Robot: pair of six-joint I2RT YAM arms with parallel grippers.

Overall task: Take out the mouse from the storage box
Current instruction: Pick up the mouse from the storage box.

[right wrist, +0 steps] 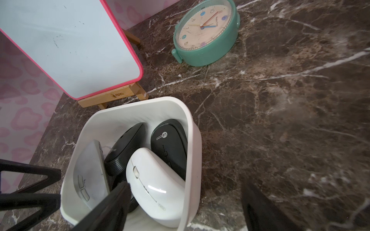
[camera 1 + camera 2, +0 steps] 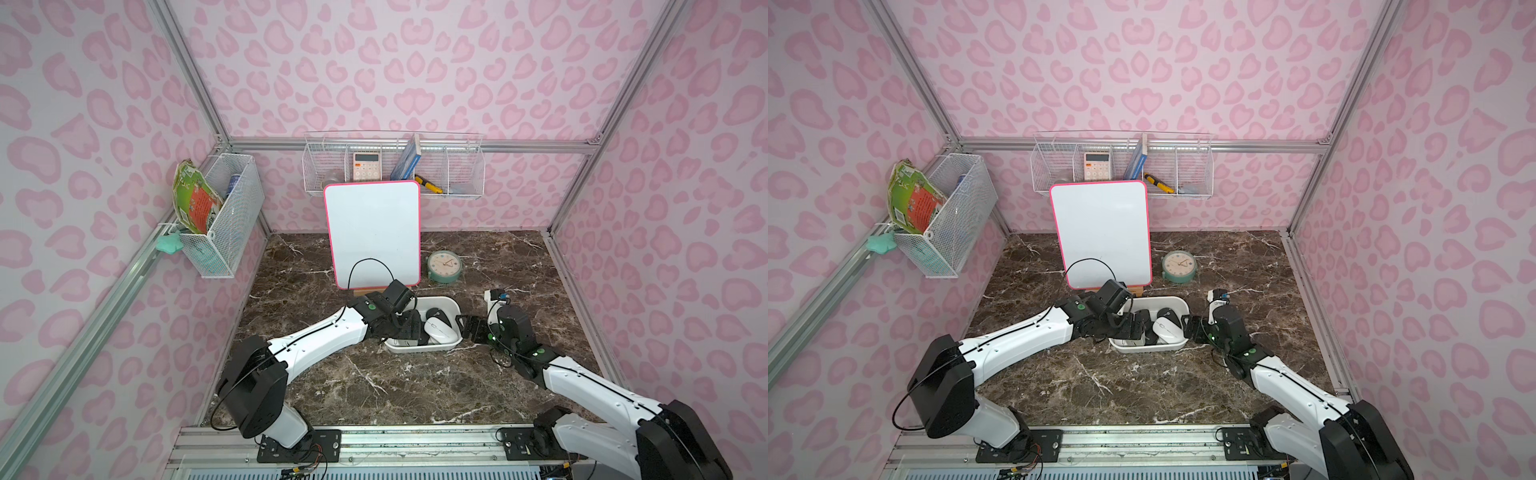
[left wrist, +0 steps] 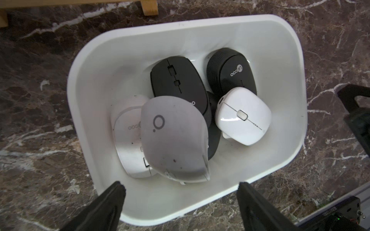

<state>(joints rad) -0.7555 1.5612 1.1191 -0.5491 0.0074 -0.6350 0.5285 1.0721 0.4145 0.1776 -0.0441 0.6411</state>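
The storage box (image 3: 120,50) is sitting on the marble table (image 3: 40,100), just in front of the wooden easel (image 1: 112,98) that is carrying the whiteboard (image 1: 70,44). It is holding six mice, all inside its walls. A matte grey mouse (image 3: 172,140) is lying uppermost, overlapping a silver mouse (image 3: 126,138) and a black mouse (image 3: 178,80). A glossy white mouse (image 3: 243,116) is leaning on a second black mouse (image 3: 230,68) (lettered "Lecoo").

The left gripper (image 3: 180,188) is hovering over the box end nearest the grey mouse, its jaws standing wide apart and gripping nothing. The right gripper (image 1: 186,186) is likewise standing apart and straddling the box wall. One finger is reaching inside, just beside the white mouse (contact cannot be confirmed). The other is hanging outside over the table. A green clock (image 1: 206,36) is sitting beside the whiteboard, well apart from the box.
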